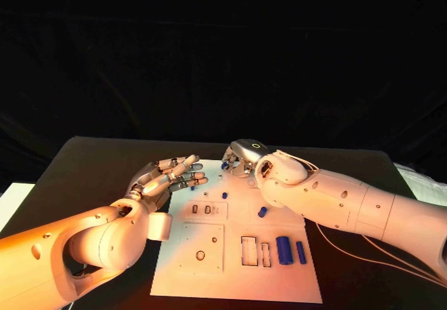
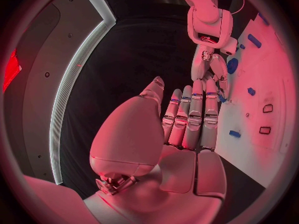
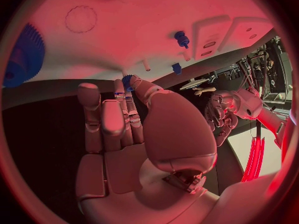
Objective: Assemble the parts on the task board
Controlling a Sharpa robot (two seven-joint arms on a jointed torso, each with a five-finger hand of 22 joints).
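Presently: both hands at the far end of the white board.
Left hand hovers empty, fingers spread, over the board's far-left corner. Right hand pinches a small blue part above the far edge; several blue parts lie on the board.

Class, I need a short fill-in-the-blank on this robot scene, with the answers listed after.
1. The white task board lies on a ___ table.
2. The left hand holds ___.
3. The small parts, such as the cylinder, are coloured ___.

Answers: black; nothing; blue
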